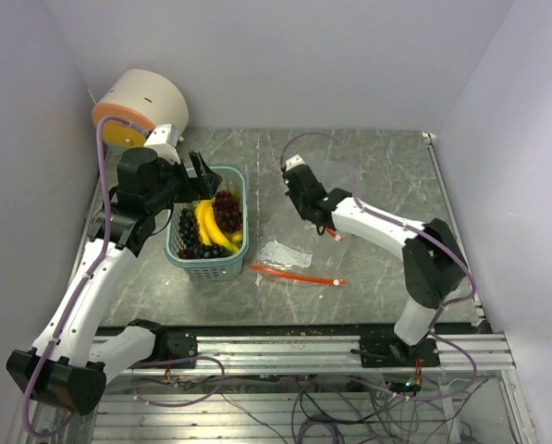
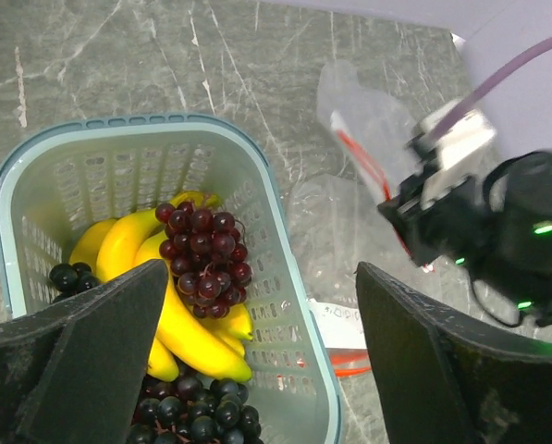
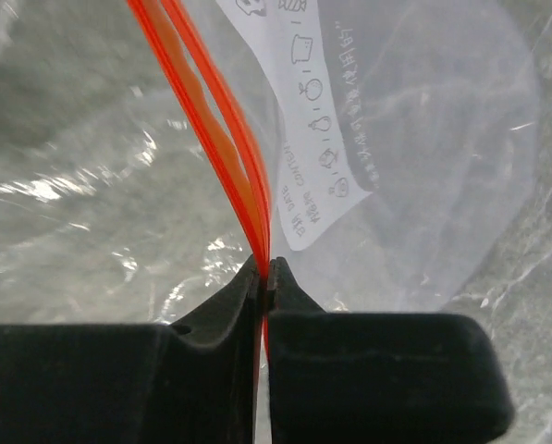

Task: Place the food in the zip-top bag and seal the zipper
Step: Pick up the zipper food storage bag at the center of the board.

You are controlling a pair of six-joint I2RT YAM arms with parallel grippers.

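Left hand [image 1: 204, 181]: hangs over the far end of the pale teal mesh basket [image 1: 211, 268], fingers spread wide apart and gripping nothing; in its own wrist view the left hand [image 2: 262, 270] frames the basket's contents between two dark fingers [image 2: 109, 342]. Right hand [image 1: 330, 228]: low over the middle of the tabletop [image 1: 377, 166], to the right of the basket and well apart from it. In the right wrist view the right hand [image 3: 264, 273] has its jaws pressed together on the orange zipper strip [image 3: 225, 139] of the clear zip-top bag [image 3: 423, 139]; two orange ridges rise side by side out of the pinch, beside a white printed label. From above, the zip-top bag [image 1: 286, 252] is a crumpled clear sheet between basket and right hand, with a length of orange zipper strip [image 1: 299, 276] lying flat on the tabletop at its near edge. Food: all of it sits inside the basket, none in the bag. The yellow bananas [image 1: 204, 222] lie along the middle, the dark red-purple grapes [image 1: 227, 211] rest on their right side, and the blue-black grapes [image 1: 188, 231] fill the left and near parts. Whether the bag mouth is parted cannot be told.
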